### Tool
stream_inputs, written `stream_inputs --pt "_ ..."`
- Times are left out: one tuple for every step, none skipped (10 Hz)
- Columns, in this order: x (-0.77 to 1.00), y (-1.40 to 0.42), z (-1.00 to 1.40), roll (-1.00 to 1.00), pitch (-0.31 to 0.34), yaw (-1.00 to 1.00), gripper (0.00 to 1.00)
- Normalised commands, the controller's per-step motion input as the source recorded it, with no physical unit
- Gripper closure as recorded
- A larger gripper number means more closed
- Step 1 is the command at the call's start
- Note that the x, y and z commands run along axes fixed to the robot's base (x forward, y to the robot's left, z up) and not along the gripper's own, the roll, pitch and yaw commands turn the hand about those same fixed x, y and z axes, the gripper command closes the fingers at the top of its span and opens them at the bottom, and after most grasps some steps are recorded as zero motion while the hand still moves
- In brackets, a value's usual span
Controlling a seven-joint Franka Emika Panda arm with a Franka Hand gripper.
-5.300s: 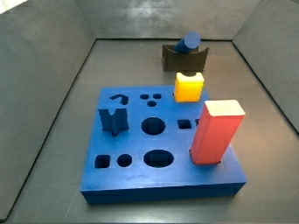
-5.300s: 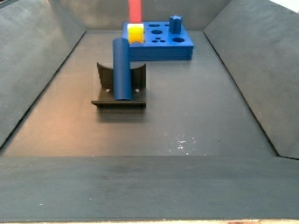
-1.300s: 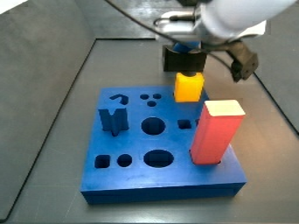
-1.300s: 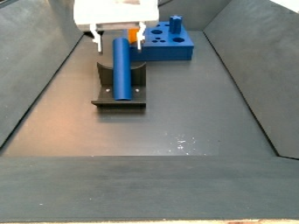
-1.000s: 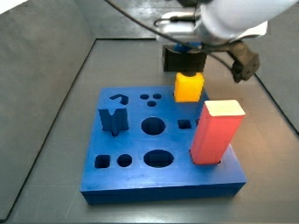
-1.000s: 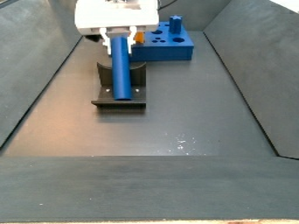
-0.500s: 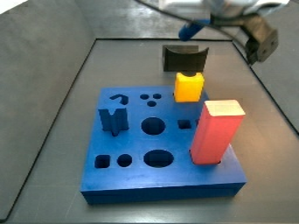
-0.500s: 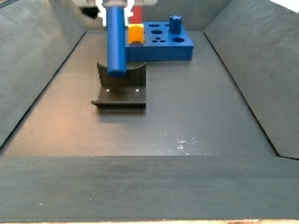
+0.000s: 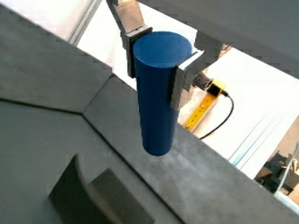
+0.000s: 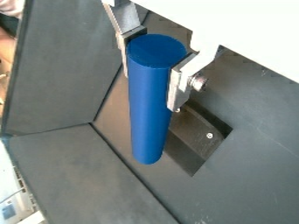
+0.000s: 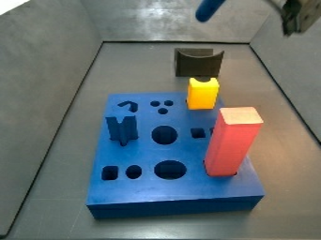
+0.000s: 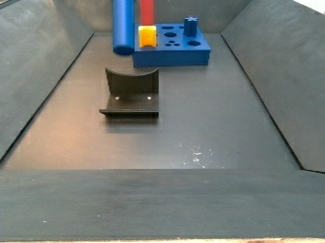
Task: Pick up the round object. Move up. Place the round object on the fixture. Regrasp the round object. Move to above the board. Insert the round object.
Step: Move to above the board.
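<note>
- The gripper [image 9: 159,58] is clamped on the upper end of the round object [image 9: 156,92], and the peg hangs tilted.
- The peg is high above the empty fixture [image 12: 131,92].
- The board [image 11: 170,153] lies beyond; its round holes are free.

Side view at the board [image 11: 175,150]: high, near, looking down across it to the fixture [image 11: 198,63] behind. Side view from the opposite end: low, farther off, fixture [image 12: 131,92] nearer, board [image 12: 176,49] beyond. Both share fixture and board. Both wrist views sit close on the gripper [image 9: 162,59] [image 10: 156,52], looking along the round object [image 9: 158,92] [image 10: 151,98] to the floor; both catch the fixture [image 10: 198,140].
</note>
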Motion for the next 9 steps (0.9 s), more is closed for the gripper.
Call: stream_inputs --pt "0.01 -0.11 1.00 -0.03 0.138 0.08 1.00" --pt "0.02 -0.10 1.00 -0.03 0.142 0.09 1.00" --pt "0.03 -0.09 1.00 -0.02 0.143 0.10 1.00" --pt "0.03 -0.09 1.00 -0.03 0.138 0.11 1.00" --pt "0.03 -0.07 0.87 -0.02 0.125 0.12 1.00" --pt "0.03 -0.05 0.70 -0.03 0.115 0.12 1.00" --pt "0.03 -0.03 0.49 -0.03 0.101 0.12 1.00" --pt "0.02 -0.02 0.33 -0.04 0.090 0.11 1.00" --pt "0.02 -0.02 0.17 -0.04 0.082 0.11 1.00"
